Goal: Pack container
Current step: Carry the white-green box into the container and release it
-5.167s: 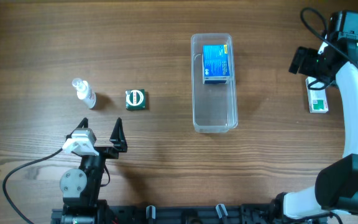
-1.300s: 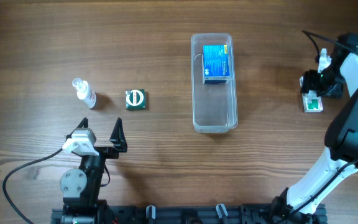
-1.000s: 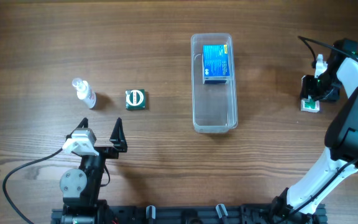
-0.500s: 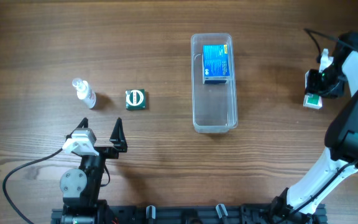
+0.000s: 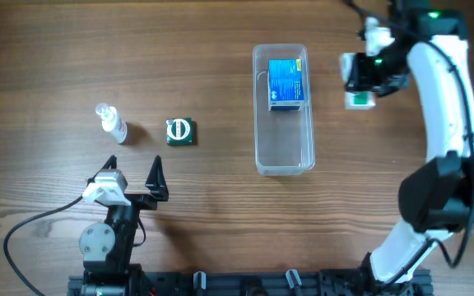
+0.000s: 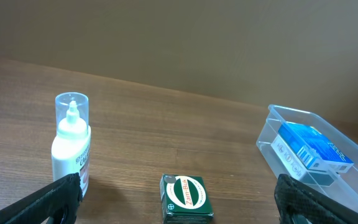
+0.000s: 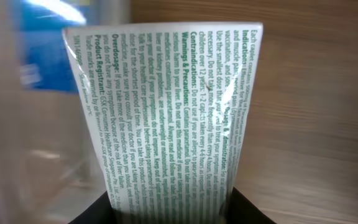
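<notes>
container (image 5: 285, 141): long clear bin, blue box (image 5: 287, 82) inside | right tool (image 5: 360, 87): pinching white box (image 7: 166, 112) | left tool (image 5: 134, 164): spread

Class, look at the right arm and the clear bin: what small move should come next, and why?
Probably shift the right gripper over the container's empty near half, then lower. It grips the white-and-green box just beside the rim, not yet over it, and the blue box fills the far end.

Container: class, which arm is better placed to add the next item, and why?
Right. The right end effector grips the white-and-green box beside the container; the left end effector is open, empty and farther away.
</notes>
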